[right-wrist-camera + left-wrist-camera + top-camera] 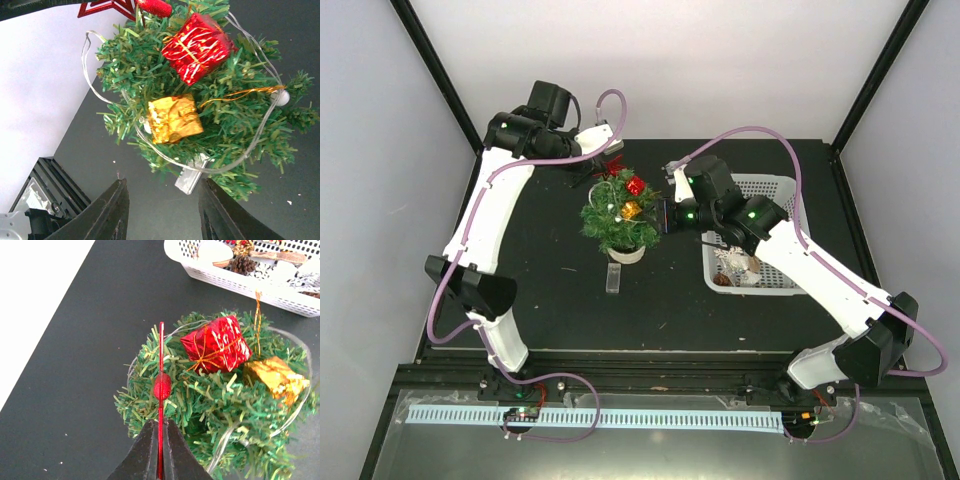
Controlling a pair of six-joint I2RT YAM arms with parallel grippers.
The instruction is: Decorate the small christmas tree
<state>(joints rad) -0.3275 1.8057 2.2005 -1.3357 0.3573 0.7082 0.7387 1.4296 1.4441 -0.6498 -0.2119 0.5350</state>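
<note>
A: Where's the small christmas tree (617, 215)?
B: Upright on the black table (540, 300), approx mid, btwn the two arms. Beige base is down. The white basket (770, 182) sits near it on the R side. A clear plastic piece (612, 278) lies on the table just in front of the base.

A: Anything on it yet?
B: A red gift box (635, 185) near the top and a gold gift box (631, 210) just below it, both nestled in the branches. A thin clear wire (84, 62) loops round the foliage. There's also a white bead (282, 97) w/ a gold string (245, 92) beside it.

A: L gripper (160, 426)?
B: Its fingers are pinched tight on a flat red star (161, 350), seen edge-on in the L wrist view, w/ a glittery red bead at its middle. The star is over the tree's top, on the far-left side. Can't tell if it touches the needles or sits just above them.

A: R gripper (162, 210)?
B: Partly open, nothing btwn the fingers. It hangs just beside the tree on the basket side, facing the gold box and the foliage, not touching either.

A: What's in the basket?
B: A pinecone (242, 264) plus some pale pieces. The rest is too small to make out.
</note>
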